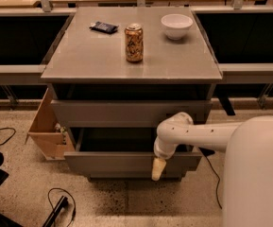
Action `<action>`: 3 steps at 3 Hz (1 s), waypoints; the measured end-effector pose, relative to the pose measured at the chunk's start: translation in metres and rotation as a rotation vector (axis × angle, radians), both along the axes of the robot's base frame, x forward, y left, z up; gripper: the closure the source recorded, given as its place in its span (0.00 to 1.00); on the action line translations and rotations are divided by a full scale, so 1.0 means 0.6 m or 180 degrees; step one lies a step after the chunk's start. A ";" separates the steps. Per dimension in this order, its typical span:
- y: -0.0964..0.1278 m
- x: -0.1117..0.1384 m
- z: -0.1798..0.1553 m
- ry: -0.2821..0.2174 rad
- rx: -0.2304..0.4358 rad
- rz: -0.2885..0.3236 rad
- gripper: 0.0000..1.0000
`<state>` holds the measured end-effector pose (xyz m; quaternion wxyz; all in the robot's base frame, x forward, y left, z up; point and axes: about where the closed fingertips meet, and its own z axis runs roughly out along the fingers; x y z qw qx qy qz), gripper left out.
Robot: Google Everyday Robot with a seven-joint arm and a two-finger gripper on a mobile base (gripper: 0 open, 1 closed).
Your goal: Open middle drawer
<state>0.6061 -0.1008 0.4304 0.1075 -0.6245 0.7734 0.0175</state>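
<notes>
A light brown open-topped box (45, 132) stands on the speckled floor, touching the left side of the grey cabinet, with black cables (60, 205) lying on the floor in front of it. On the flat grey tabletop (89, 60), a small dark flat packet (103, 27) lies toward the back left. A tan and brown patterned drink can (134, 42) stands upright near the middle, and a white round bowl (176, 25) sits upright at the back right. The three are well apart from one another.

Below the tabletop, one plain grey drawer front (126, 112) sits just under a dark gap. Beneath it, the middle drawer (112, 163), a wide grey handleless drawer with a flat front, stands pulled out toward the camera, its dark interior showing behind the front.

The claw (157, 168), a tan tip on the white jointed arm (197, 131), hangs down over that drawer's front, right of its centre. Whether the claw is spread or pressed together cannot be told. The arm reaches in from the white rounded robot body (256, 174) at the right edge.
</notes>
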 end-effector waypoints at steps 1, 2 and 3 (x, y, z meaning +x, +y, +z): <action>0.012 -0.038 -0.043 0.0133 0.0039 0.0038 0.25; 0.022 -0.126 -0.026 0.0197 0.0052 0.0062 0.56; 0.022 -0.126 -0.026 0.0197 0.0052 0.0062 0.80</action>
